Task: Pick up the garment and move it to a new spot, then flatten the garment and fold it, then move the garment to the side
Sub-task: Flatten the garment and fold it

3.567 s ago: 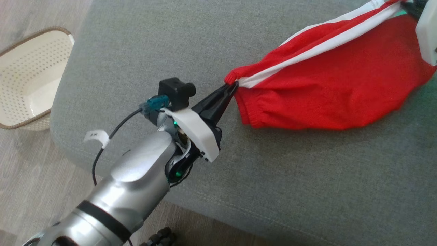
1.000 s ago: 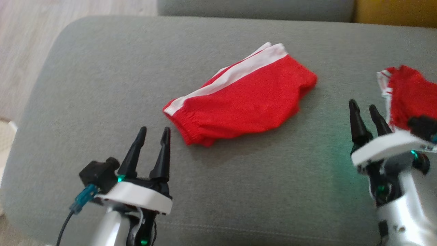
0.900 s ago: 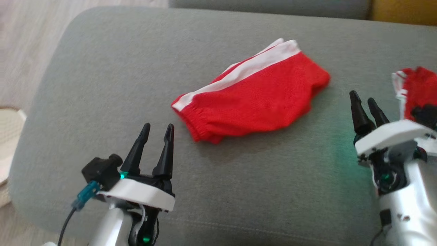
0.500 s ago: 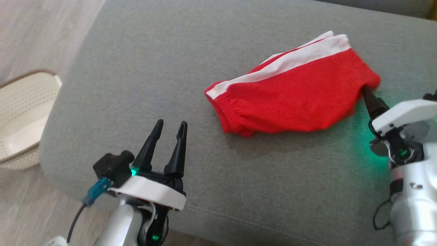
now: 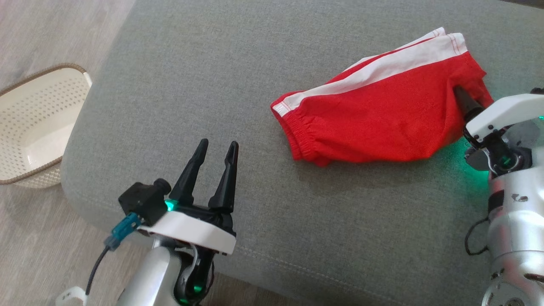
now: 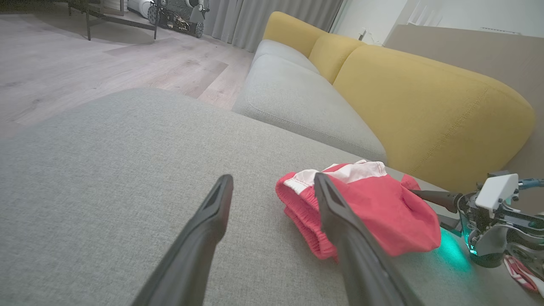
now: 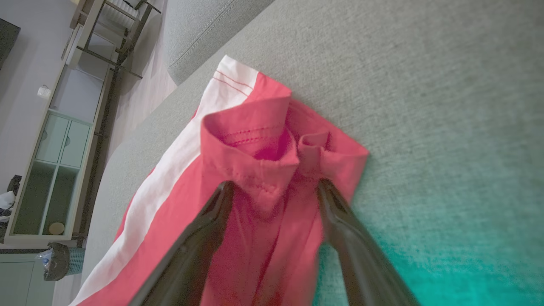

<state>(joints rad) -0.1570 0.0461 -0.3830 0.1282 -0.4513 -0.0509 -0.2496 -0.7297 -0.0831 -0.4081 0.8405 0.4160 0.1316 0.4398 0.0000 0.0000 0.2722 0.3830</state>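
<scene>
On the grey sofa seat, the right gripper has come to the red shorts, jaws open for pinching; the left gripper is open too.

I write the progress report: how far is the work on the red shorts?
Done: the red shorts lie on the grey cushion, apparently doubled lengthwise. In hand: the right fingers straddle a leg hem, open; the left fingers hover open, apart. Left: smoothing the curled hem, folding, moving aside.

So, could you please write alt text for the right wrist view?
The right gripper, jaws open, straddles a raised hem fold of the red garment, which has a white stripe and lies on a grey sofa cushion.
</scene>
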